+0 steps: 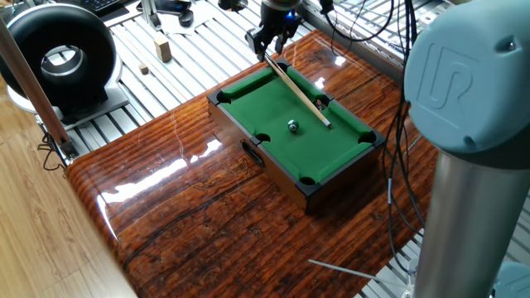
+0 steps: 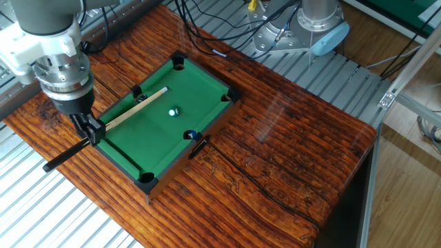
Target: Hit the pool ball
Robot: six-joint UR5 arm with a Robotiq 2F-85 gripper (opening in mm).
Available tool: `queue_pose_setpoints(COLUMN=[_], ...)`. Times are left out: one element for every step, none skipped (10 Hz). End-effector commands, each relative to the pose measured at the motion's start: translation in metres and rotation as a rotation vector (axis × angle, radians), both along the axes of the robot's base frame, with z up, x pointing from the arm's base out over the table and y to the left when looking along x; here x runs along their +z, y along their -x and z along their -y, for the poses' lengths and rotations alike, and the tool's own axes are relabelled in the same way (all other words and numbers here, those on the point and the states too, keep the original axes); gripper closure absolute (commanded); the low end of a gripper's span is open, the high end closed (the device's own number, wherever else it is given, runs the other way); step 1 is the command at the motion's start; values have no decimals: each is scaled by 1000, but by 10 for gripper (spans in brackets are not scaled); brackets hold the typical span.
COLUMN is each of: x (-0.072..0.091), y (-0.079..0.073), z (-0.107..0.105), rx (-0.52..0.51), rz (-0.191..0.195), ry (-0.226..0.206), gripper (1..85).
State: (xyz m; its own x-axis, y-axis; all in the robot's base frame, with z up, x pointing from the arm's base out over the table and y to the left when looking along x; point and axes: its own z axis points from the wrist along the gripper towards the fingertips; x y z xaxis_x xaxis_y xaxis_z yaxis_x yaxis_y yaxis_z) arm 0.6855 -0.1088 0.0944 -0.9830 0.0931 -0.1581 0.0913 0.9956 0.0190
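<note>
The pool ball [image 1: 293, 126] is small, white-and-green and glossy, on the green felt of the mini pool table [image 1: 248, 93] near its middle; it also shows in the other fixed view [image 2: 173, 111]. A thin pale cue stick [image 1: 300, 91] lies slanted across the table [image 2: 131, 160], tip [image 2: 164, 90] just past and to one side of the ball, dark butt [image 2: 58, 161] sticking out past the rim. My gripper [image 1: 268, 43] is low over the butt end [image 2: 90, 132], its fingers astride the cue and apart, looking open.
A black ring-shaped device [image 1: 58, 54] and two small wooden blocks [image 1: 163, 48] sit on the slatted bench at the far left. Cables [image 2: 207, 27] run along the wooden board's edge. The arm's grey column [image 1: 468, 165] fills the right foreground.
</note>
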Motion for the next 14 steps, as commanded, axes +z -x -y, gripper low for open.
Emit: queue_pose_setpoints(x=[-3, -5, -7, -7, -8, -7, -7, -7, -8, -9, -10, -10, -12, -13], y=[-6, -13, -18, -20, -21, -21, -20, -20, -20, -20, -20, -19, -19, -19], z=[7, 7, 6, 4, 4, 4, 4, 3, 3, 3, 3, 3, 3, 3], rx=[-9, -9, -6, -5, -8, -9, -11, -14, -17, -17, -17, -17, -18, -18], rz=[3, 17, 25, 25, 23, 22, 19, 19, 19, 17, 14, 12, 11, 11], ry=[-4, 0, 2, 2, 6, 6, 4, 1, 0, 0, -1, -1, -1, 0], gripper=[373, 373, 377, 397, 423, 433, 450, 460, 463, 470, 477, 480, 480, 480])
